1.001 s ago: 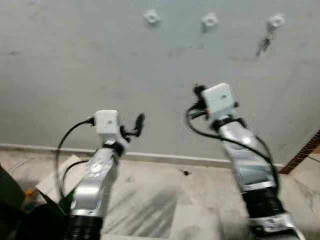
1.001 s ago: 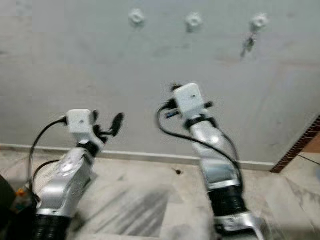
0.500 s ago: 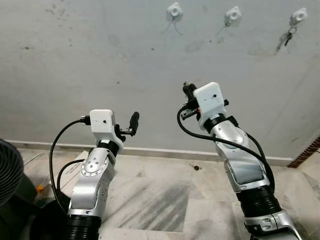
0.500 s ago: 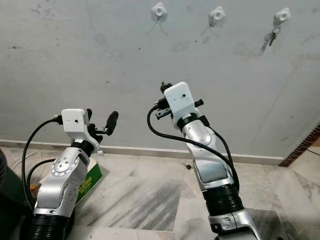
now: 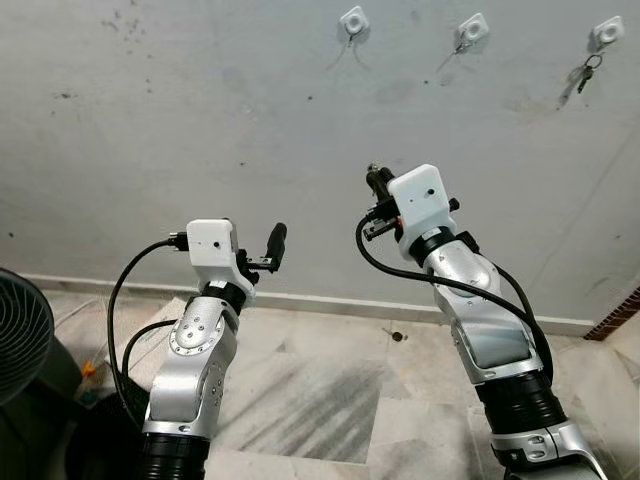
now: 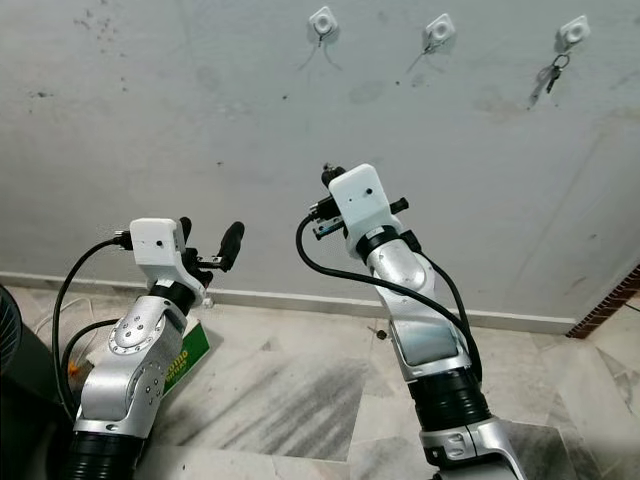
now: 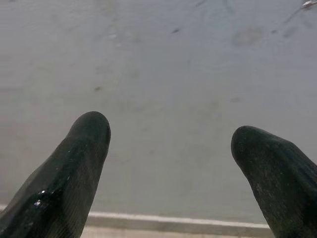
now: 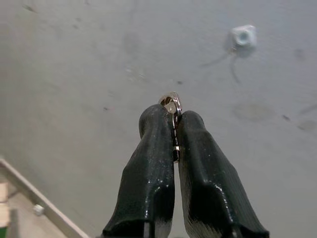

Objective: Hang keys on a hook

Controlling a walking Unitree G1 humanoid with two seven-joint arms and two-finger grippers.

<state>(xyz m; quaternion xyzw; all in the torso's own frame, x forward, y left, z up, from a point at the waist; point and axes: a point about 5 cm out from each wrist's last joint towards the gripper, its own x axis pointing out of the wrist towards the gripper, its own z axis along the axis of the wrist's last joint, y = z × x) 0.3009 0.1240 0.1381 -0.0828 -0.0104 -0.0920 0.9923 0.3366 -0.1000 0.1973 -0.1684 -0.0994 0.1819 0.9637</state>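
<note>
Right gripper (image 8: 174, 130) pinched together on the key ring (image 8: 172, 103), ring poking out past the fingertips, raised before the wall (image 5: 200, 120). 3 hooks up on that wall: left hook (image 5: 352, 19) and middle hook (image 5: 471, 28) bare, well above and ahead of the ring; right hook (image 5: 605, 33) already carrying keys (image 5: 578, 78). Left gripper (image 7: 168, 144) spread apart, holding nothing, lower and farther from the hooks.

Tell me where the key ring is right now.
The key ring is pinched in the right claw, raised before the wall, below and left of the middle hook.
</note>
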